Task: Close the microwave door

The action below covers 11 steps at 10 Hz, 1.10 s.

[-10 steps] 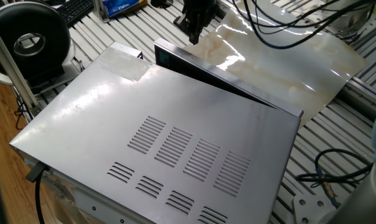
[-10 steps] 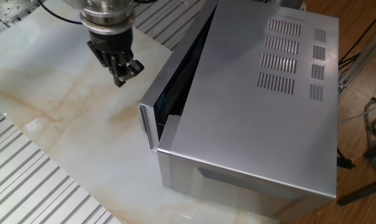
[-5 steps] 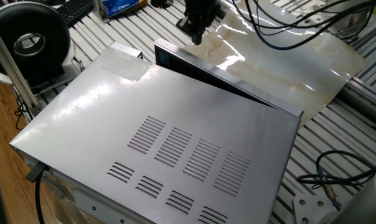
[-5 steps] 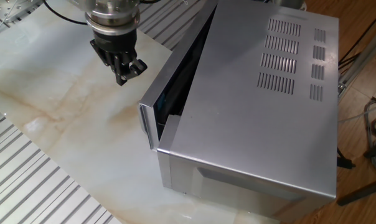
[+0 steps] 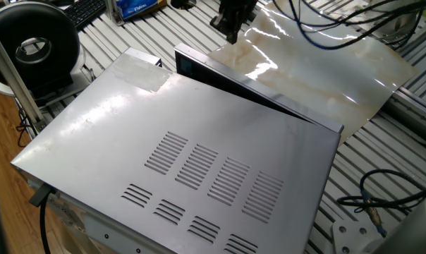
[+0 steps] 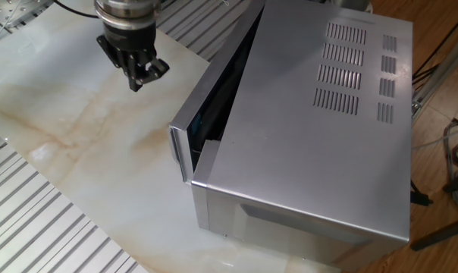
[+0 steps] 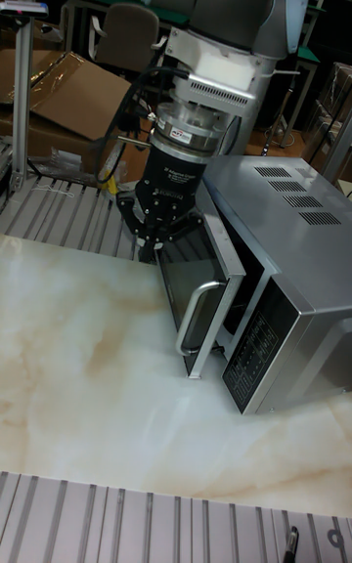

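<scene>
The microwave (image 5: pixel 199 162) (image 6: pixel 305 136) (image 7: pixel 293 231) is a silver-grey box with vent slots on top. Its microwave door (image 5: pixel 262 90) (image 6: pixel 208 76) (image 7: pixel 196 280) stands ajar at a narrow angle, the handle side swung out from the body. My gripper (image 5: pixel 230 34) (image 6: pixel 142 76) (image 7: pixel 149 242) hangs above the marble sheet, in front of the door's outer face and clear of it. Its fingers look pressed together with nothing between them.
A beige marble-patterned sheet (image 6: pixel 70 129) (image 5: pixel 319 63) (image 7: pixel 98 377) lies in front of the microwave. A round black fan (image 5: pixel 33 46) stands beside the microwave. Cables (image 5: pixel 382 197) trail over the slatted table. Cardboard (image 7: pixel 59 94) lies behind the table.
My gripper has drawn back from the door, away from its outer face and slightly higher. The door is at the same angle.
</scene>
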Each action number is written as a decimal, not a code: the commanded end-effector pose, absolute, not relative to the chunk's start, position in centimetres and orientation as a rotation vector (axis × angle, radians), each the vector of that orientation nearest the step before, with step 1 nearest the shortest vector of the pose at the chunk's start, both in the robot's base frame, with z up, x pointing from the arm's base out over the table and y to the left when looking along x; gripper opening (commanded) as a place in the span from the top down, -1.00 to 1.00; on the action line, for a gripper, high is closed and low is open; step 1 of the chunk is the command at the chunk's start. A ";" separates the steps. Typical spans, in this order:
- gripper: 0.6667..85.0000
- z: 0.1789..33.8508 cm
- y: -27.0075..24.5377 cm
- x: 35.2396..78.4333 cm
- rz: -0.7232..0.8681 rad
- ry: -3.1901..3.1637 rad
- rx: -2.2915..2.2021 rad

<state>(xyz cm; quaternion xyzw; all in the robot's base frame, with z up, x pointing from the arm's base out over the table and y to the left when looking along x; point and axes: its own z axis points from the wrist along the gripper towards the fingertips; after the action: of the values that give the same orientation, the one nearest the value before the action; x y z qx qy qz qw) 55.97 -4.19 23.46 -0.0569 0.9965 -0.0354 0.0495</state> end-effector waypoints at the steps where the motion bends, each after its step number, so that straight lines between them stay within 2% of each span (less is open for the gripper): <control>1: 0.99 24.3 -3.5 56.8 -0.045 3.033 -0.184; 2: 0.99 24.7 -2.2 56.1 0.027 3.056 -0.193; 4: 0.99 24.8 -1.0 56.1 0.055 3.071 -0.149; 11: 0.99 23.9 1.8 55.2 0.047 3.057 -0.031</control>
<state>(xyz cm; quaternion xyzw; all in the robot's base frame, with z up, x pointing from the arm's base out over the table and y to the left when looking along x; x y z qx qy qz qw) 55.53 0.37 23.95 -0.0213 0.9989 0.0076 0.0402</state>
